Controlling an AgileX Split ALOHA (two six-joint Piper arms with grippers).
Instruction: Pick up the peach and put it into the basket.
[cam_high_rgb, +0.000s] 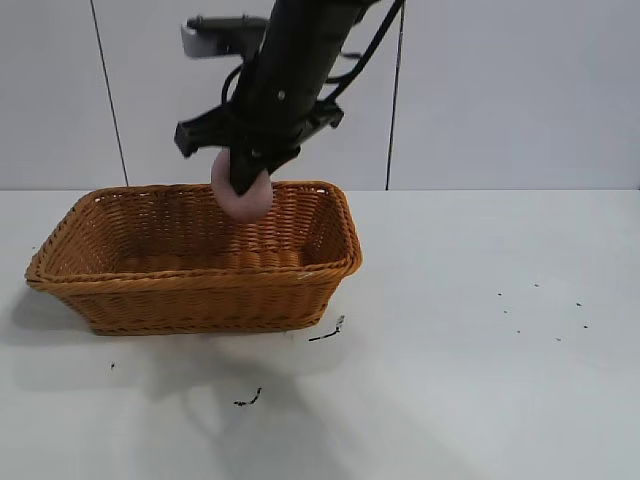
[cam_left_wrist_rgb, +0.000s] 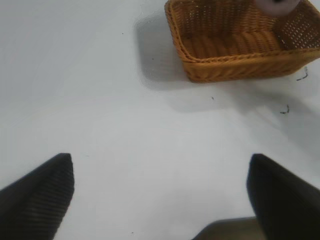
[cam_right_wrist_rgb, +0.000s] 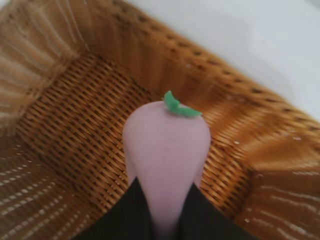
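Note:
The dusty-pink peach (cam_high_rgb: 256, 201), with a small green leaf on top, is held over the inside of the orange-brown wicker basket (cam_high_rgb: 200, 275), near its far right side. My right gripper (cam_high_rgb: 245, 180) reaches down from above and is shut on the peach. In the right wrist view the peach (cam_right_wrist_rgb: 165, 145) sits between the black fingers of the right gripper (cam_right_wrist_rgb: 164, 182), above the basket's woven floor (cam_right_wrist_rgb: 75, 120). My left gripper (cam_left_wrist_rgb: 160, 160) is open and empty over bare table, far from the basket (cam_left_wrist_rgb: 235, 65). The left arm does not show in the exterior view.
The basket stands on a white table at the left. Small black scraps (cam_high_rgb: 328, 333) lie in front of it, with one more (cam_high_rgb: 248, 400) nearer the front edge. Tiny dark specks (cam_high_rgb: 540, 310) dot the table at the right. A grey wall stands behind.

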